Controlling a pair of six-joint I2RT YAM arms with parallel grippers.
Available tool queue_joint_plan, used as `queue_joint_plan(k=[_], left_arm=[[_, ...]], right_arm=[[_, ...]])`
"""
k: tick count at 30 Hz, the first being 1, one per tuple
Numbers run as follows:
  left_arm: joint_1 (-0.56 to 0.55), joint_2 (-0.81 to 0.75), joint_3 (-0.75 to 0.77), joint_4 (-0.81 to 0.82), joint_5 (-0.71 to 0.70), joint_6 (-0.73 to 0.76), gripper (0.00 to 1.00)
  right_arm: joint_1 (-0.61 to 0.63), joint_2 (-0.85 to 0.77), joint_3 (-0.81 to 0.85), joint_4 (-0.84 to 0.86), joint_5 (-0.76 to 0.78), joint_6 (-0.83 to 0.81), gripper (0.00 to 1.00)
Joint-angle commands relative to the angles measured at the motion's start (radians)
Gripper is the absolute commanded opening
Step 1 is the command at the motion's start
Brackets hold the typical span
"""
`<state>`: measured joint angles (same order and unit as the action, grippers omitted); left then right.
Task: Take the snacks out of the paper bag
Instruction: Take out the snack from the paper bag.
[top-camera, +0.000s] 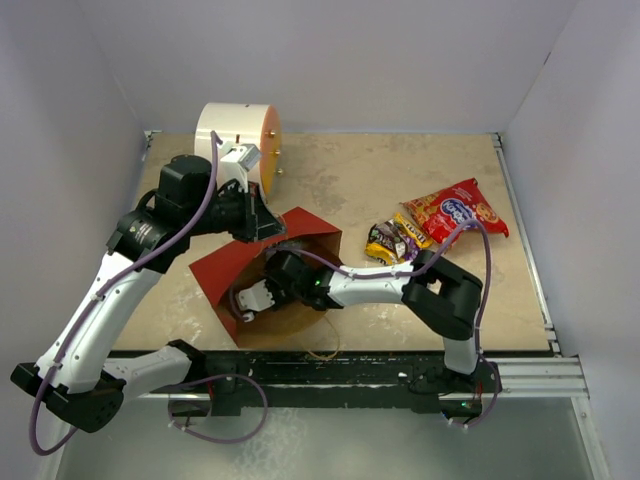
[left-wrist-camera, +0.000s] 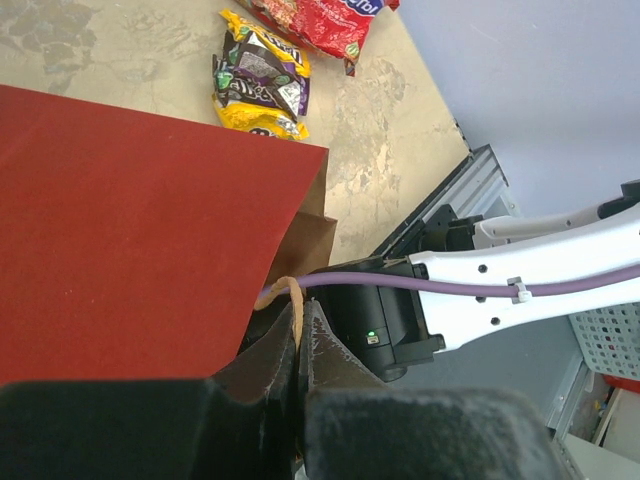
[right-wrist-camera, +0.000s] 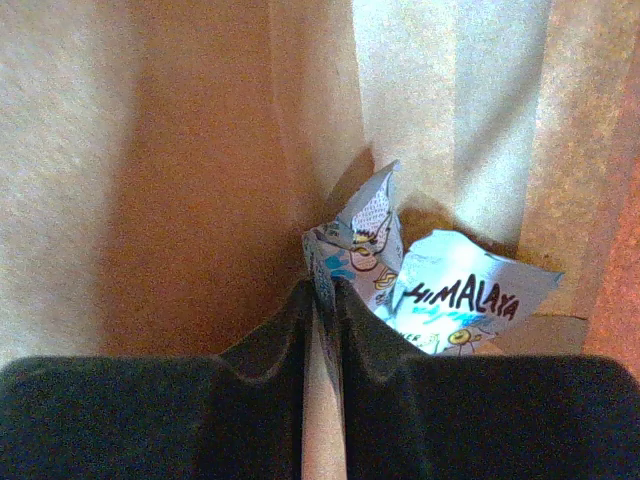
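The paper bag (top-camera: 228, 262) lies on its side, red outside, brown inside, mouth toward the near edge. My left gripper (top-camera: 268, 228) is at the bag's upper rim, shut on its thin cord handle (left-wrist-camera: 286, 292); its fingertips (left-wrist-camera: 298, 322) pinch the cord. My right gripper (top-camera: 246, 304) reaches inside the bag (right-wrist-camera: 170, 180), and its jaws (right-wrist-camera: 325, 292) are closing on the edge of a crumpled light-blue packet (right-wrist-camera: 455, 295). A red snack bag (top-camera: 455, 212) and a yellow-purple packet (top-camera: 393, 240) lie on the table right of the bag; the left wrist view shows both, the red one (left-wrist-camera: 320, 20) and the yellow-purple one (left-wrist-camera: 260, 80).
A white-and-orange cylinder (top-camera: 240, 140) stands at the back left, just behind the left arm. Grey walls close in the table on three sides. A loose cord loop (top-camera: 322, 352) hangs at the bag's mouth near the front edge.
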<state>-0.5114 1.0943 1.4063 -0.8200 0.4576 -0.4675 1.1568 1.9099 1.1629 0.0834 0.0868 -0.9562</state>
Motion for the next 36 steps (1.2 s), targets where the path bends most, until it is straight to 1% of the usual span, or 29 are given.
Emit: queue_joint_plan(k=[1,4,5,10,19,27,31,36], left_arm=[[-0.001,-0.007,0.041,0.029,0.004,0.004,0.0],[-0.001,-0.012,0.03,0.045,-0.005,-0.008,0.0],[-0.001,-0.013,0.026,0.051,-0.009,-0.013,0.0],[-0.001,-0.006,0.032,0.056,-0.045,-0.026,0.0],[0.001,0.009,0.048,0.061,-0.126,-0.059,0.0],[0.001,0.023,0.045,0.093,-0.17,-0.109,0.0],[0.001,0.031,0.038,0.098,-0.19,-0.132,0.0],[0.001,0.033,0.023,0.109,-0.217,-0.155,0.0]], right_arm=[[-0.003,-0.054,0.03,0.031,-0.023,0.012,0.1],[-0.003,-0.111,0.007,0.01,-0.04,0.024,0.01],[-0.003,-0.132,0.0,0.001,-0.041,0.027,0.0],[-0.002,-0.248,-0.037,-0.064,-0.049,0.029,0.0],[-0.002,-0.433,-0.094,-0.167,-0.091,0.138,0.0],[0.0,-0.611,-0.121,-0.305,-0.189,0.209,0.0],[-0.001,-0.711,-0.111,-0.385,-0.184,0.251,0.0],[-0.002,-0.859,-0.086,-0.486,-0.142,0.294,0.0]])
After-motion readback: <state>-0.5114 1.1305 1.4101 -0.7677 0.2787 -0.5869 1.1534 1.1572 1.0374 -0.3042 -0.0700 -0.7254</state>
